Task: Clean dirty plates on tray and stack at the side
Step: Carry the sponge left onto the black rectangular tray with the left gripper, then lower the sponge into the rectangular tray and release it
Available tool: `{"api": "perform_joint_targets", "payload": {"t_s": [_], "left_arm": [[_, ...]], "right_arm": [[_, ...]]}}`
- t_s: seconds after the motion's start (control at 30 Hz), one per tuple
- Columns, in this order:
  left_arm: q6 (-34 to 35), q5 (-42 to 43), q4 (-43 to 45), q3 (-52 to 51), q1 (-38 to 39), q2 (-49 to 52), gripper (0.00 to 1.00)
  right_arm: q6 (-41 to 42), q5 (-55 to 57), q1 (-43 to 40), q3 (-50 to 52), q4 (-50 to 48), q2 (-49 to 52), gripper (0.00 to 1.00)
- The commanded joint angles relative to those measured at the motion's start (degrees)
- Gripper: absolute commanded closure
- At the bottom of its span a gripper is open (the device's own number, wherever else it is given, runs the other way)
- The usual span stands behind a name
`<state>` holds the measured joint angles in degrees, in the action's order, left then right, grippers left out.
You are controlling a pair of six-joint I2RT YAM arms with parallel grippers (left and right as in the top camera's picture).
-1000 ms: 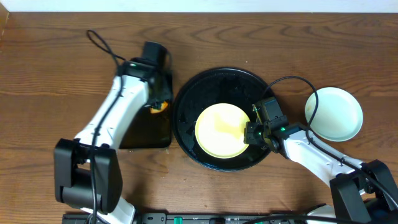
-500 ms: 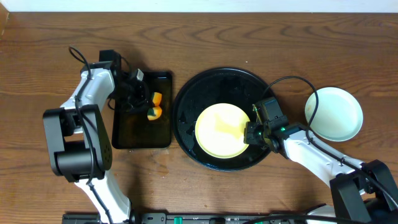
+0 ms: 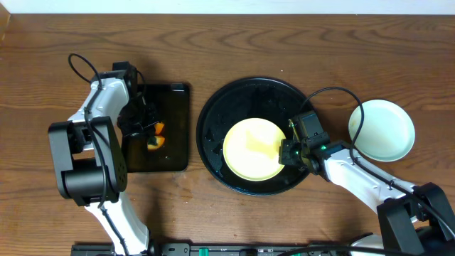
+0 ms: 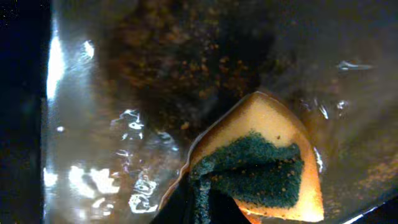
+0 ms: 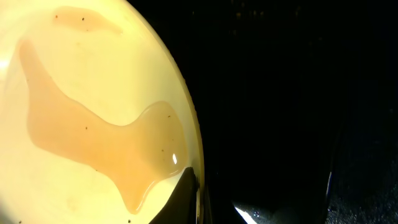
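Observation:
A pale yellow plate (image 3: 253, 148) lies in the round black tray (image 3: 213, 121); in the right wrist view the plate (image 5: 81, 99) holds a thin brownish wet film. My right gripper (image 3: 289, 151) is shut on the plate's right rim (image 5: 194, 186). A pale mint-green plate (image 3: 382, 129) sits on the table to the right of the tray. My left gripper (image 3: 149, 134) is shut on the green-yellow sponge (image 4: 261, 165) and holds it down over the small rectangular black tray (image 3: 174, 142), whose floor (image 4: 155, 81) is wet and speckled brown.
Black cables loop by the left arm's wrist and over the right arm (image 3: 334, 96). The table's far edge meets a white wall at the top. Bare wood lies between the two trays.
My left arm has swung from beside the round tray out to the left, carrying the sponge over the rectangular tray, which has shifted left. The right arm and yellow plate have not moved.

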<state>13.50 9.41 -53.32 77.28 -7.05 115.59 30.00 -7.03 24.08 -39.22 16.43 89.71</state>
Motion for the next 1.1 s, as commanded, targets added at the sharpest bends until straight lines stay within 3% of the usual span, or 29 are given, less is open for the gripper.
{"api": "perform_joint_targets", "payload": {"t_s": [0.0, 0.17, 0.37, 0.53, 0.7, 1.07], "left_arm": [[-2.6, -0.2, 0.7, -0.4, 1.0, 1.0, 0.93], [-10.0, 5.9, 1.5, -0.4, 5.1, -0.3, 0.93], [-10.0, 4.5, 2.8, -0.4, 9.9, -0.3, 0.92], [-5.1, -1.4, 2.9, -0.4, 11.7, -0.4, 0.92], [5.7, -14.6, 1.7, -0.4, 11.8, -4.0, 0.92], [6.9, -14.6, 2.4, -0.5, 11.8, -9.3, 0.89]], "right_arm": [[-0.3, -1.6, 0.8, 1.5, 0.3, 1.4, 0.99], [-0.3, -1.5, 0.8, 1.5, 0.3, 1.4, 0.99], [-0.3, -1.4, 0.8, 1.5, 0.3, 1.4, 0.99], [-0.3, -1.4, 0.8, 1.5, 0.3, 1.4, 0.99], [-0.3, -1.4, 0.8, 1.5, 0.7, 1.4, 0.99], [-0.3, -1.4, 0.8, 1.5, 0.5, 1.4, 0.99]]}}
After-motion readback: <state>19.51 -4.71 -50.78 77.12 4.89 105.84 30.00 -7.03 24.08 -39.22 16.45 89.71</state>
